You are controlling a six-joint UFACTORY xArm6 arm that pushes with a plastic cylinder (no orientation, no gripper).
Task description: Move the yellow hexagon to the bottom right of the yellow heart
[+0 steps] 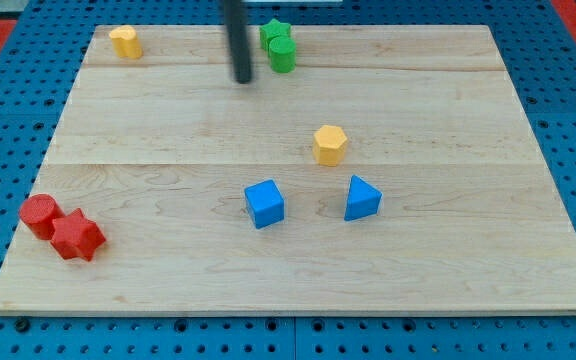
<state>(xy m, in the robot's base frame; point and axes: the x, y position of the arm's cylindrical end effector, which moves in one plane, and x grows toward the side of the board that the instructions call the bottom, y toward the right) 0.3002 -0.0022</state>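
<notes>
The approach step is judged to be in hand: nothing is being pushed, and the yellow hexagon (330, 144) is seen standing alone right of the bench's (448, 270) middle, well apart from the yellow heart (124, 42), which sits at the bench's top left corner. The hexagon is already below and to the right of the heart, but far off, so a long push up and to the view's left is judged to be called for, ending just below and right of the heart.

My tip (243, 79) is seen moving near the bench's top edge, between the heart and the pair of green blocks, a green star (274, 31) touching a green cylinder (283, 55), just to the right of the rod. For the next move the tip is judged to need bringing round to the hexagon's lower right side, between it and the blue triangular block (362, 198), without the blue cube (264, 203) being nudged.

The rod is held nearly upright, entering from the view's top. No grasping tool is carried, so no open or closed state can be told.
</notes>
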